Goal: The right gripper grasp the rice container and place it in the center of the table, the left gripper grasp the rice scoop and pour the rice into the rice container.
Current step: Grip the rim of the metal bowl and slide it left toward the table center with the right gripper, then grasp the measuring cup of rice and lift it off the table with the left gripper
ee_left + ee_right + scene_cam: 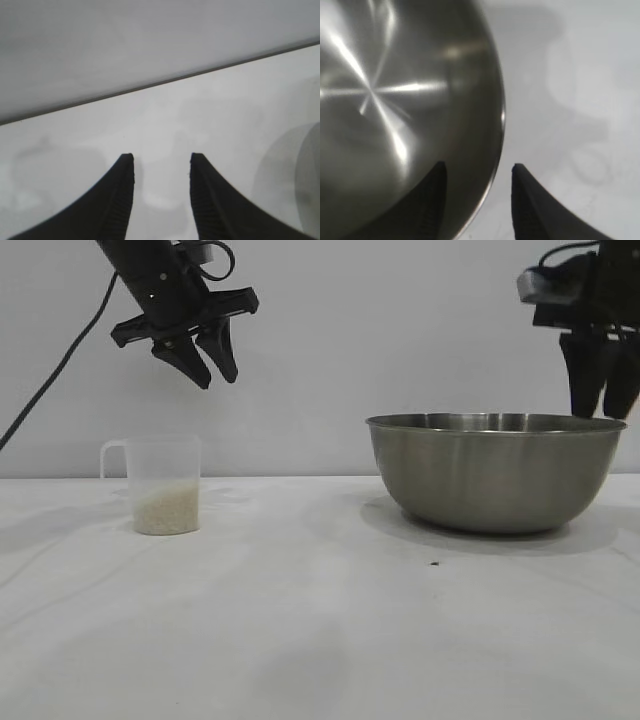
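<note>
The rice container sits on the table at about 3 o'clock from the table's middle in the exterior view, well apart from the rice scoop, which stands upright at about 9 o'clock. Judgement on handling: the container is stiff brushed steel, smooth and probably slippery, empty inside as the right wrist view shows, so likely light for its bulk; the only sensible purchase is the thin rolled rim, one finger inside the wall and one outside. The right gripper hangs just above the rim at the container's 3 o'clock edge, jaws parted moderately; in the right wrist view the rim runs between the two fingers, not yet touched as far as I can tell. A pinch on a curved, polished wall could slide or tip the bowl when dragged. The scoop is translucent plastic, light and somewhat flexible, holding rice in its lower part; take it by the wall or the side loop handle and keep it level, as grains would spill easily. The left gripper hovers above the scoop, at about 1 o'clock from it, jaws apart and holding nothing. The table is plain white, flat and matte, with a small dark speck in front of the container; a pale wall stands behind.
</note>
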### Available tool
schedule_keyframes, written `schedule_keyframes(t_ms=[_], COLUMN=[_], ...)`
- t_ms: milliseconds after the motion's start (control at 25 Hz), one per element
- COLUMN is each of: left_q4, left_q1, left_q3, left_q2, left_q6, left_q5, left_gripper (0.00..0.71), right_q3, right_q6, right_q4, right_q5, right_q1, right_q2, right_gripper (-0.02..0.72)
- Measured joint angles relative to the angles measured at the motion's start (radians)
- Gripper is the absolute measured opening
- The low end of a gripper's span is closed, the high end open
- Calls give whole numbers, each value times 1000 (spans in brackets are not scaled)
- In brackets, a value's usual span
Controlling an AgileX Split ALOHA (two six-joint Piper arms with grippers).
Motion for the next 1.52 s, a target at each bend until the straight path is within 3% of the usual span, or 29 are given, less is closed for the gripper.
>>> schedule_keyframes(t_ms=[40,640,680,720,920,1080,1120,1320,1360,1520], left_q4=[0,48,48,48,48,55,55,58,60,73], left_q1=[0,0,0,0,14,22,22,22,22,22], left_q3=[0,0,0,0,0,0,0,0,0,25], left_q2=[0,-26,-29,-31,-54,-80,-82,-91,-96,-128], left_q6=[0,0,0,0,-4,-17,-17,-17,-17,-17], left_q5=[10,40,42,42,44,46,47,60,69,69], left_gripper=[221,221,221,221,221,221,221,221,221,221], right_q3=[0,39,45,52,60,80,102,401,480,770], right_q6=[0,-2,-2,-2,-2,-10,-27,-210,-238,-318], right_q4=[4,-7,-10,-14,7,97,123,311,331,352], right_q5=[0,-2,1,2,2,-1,-22,-205,-238,-412], right_q1=[5,240,244,244,210,173,169,169,169,169], right_q2=[1,-6,-6,-6,-94,-236,-281,-551,-617,-888], right_gripper=[0,0,53,53,342,357,398,383,332,330])
